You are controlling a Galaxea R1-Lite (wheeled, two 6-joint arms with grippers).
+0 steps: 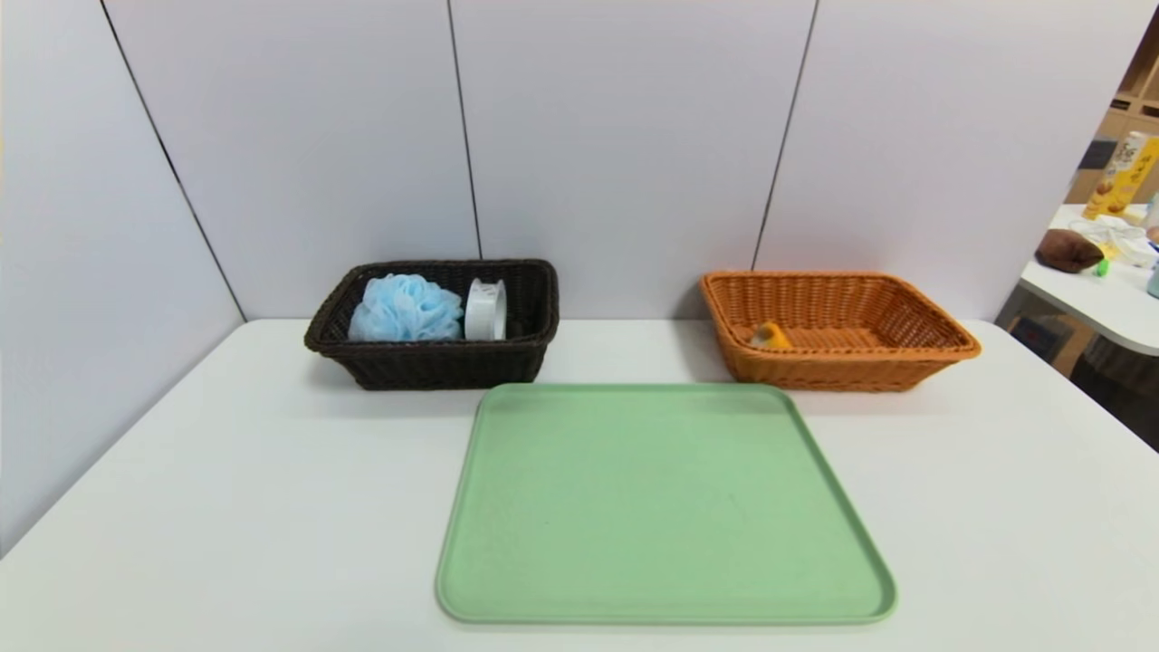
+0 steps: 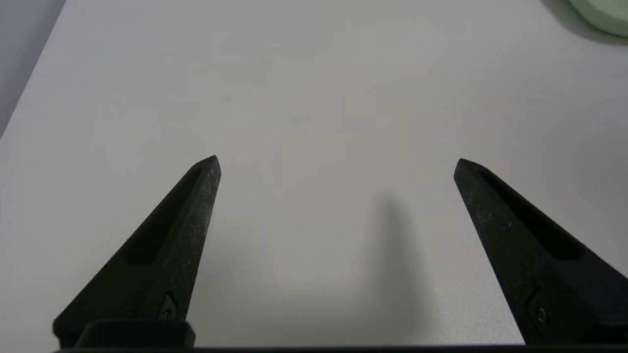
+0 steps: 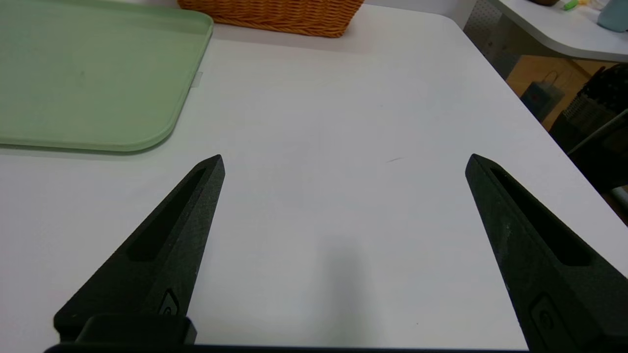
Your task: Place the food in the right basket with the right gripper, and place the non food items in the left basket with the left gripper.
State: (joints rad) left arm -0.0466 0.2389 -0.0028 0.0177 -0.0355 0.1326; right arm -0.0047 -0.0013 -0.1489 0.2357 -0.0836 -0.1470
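Awaiting nothing more, by all appearances: in the head view, the black basket [image 1: 435, 367] holds 1 blue bath puff [image 1: 407, 308] beside 1 white roll [image 1: 486, 311], while the orange basket [image 1: 842, 369] holds 1 small yellow-orange item [image 1: 771, 336], mostly hidden by the rim. The green tray [image 1: 665, 507] lies bare between and in front of the 2 baskets. In the left wrist view, the left claw [image 2: 337, 166] is spread wide, empty, over the white bench [image 2: 314, 122]. In the right wrist view, the right claw [image 3: 346, 164] is likewise released above the bench. A needless reach could snag a rim and tip a basket.
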